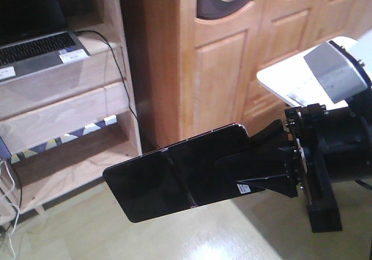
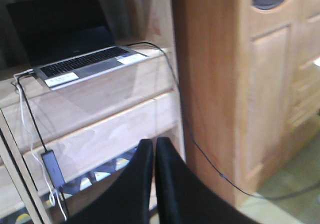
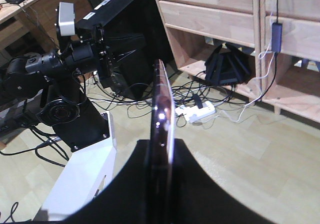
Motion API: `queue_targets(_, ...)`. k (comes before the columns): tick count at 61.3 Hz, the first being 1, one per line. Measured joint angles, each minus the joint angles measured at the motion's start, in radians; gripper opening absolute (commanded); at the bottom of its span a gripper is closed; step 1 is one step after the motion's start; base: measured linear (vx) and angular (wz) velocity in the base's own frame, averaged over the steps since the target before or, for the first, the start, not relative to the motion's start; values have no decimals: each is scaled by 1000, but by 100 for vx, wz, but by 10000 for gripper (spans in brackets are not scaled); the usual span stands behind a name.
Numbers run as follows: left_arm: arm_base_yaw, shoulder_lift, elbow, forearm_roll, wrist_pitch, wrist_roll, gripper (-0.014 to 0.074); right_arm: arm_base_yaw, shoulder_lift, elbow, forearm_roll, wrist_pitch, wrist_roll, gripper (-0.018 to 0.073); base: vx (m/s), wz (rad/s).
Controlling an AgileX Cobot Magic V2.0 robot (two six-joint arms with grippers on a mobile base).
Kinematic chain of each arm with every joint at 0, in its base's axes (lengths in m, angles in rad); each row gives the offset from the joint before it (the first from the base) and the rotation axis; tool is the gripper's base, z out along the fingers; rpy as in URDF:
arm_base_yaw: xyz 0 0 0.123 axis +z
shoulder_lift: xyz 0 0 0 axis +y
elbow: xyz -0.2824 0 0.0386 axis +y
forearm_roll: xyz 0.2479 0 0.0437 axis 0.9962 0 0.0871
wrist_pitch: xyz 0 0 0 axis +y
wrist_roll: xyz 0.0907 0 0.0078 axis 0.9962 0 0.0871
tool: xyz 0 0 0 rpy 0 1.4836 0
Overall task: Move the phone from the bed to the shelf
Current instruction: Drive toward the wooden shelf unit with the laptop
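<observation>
The phone (image 1: 168,181) is a glossy black slab with a seam across its middle and a white sticker, held aslant in the air over the floor. My right gripper (image 1: 244,167) is shut on its right end. In the right wrist view the phone (image 3: 162,98) stands edge-on, its pinkish edge between the fingers of the right gripper (image 3: 162,141). The pale wooden shelf (image 1: 70,103) is to the left of the phone and higher. My left gripper (image 2: 154,143) is shut with nothing in it and faces the shelf (image 2: 100,129). The bed is out of view.
A grey laptop (image 1: 40,47) lies open on the top board, with a black cable hanging down the shelf's side. A tall wooden wardrobe (image 1: 232,56) stands right of the shelf. Cables and a white power strip (image 3: 197,111) lie on the floor. The left arm (image 3: 75,53) stands beside the phone.
</observation>
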Motion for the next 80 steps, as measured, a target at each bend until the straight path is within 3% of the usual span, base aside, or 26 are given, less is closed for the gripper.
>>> queue_targets(80,0,0,0,0,0,0,1,0,0,0,-1,-1,0,-2,34,37)
